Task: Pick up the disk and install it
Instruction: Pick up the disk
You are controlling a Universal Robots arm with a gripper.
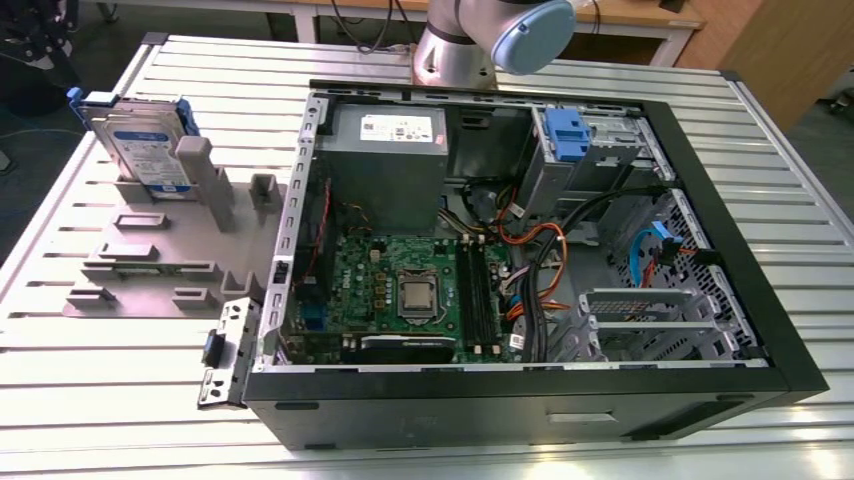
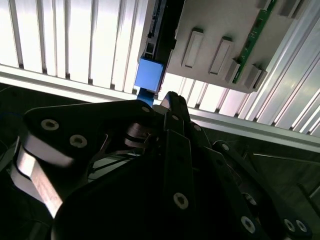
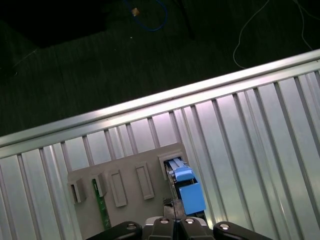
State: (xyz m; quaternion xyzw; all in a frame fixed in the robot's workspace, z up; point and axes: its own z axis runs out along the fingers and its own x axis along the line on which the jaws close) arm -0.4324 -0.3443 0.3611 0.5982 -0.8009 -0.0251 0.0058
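Observation:
The disk (image 1: 140, 140), a silver drive with a white-and-blue label in a blue carrier, stands upright in a grey holder (image 1: 160, 255) on the table, to the exterior view's left of the open computer case (image 1: 534, 250). In both wrist views I look down on the disk's edge (image 3: 187, 187) with its blue end (image 2: 149, 75). My black gripper (image 3: 175, 222) hangs above the disk, apart from it. Its fingertips (image 2: 170, 100) are together, holding nothing.
The holder also carries a green memory stick (image 3: 102, 210) and several grey blocks. Inside the case are a grey power-supply box (image 1: 387, 150), a blue latch (image 1: 567, 135) at the drive bay, the motherboard and loose cables. The slatted table's edge (image 3: 150, 102) runs close to the holder, with dark floor beyond.

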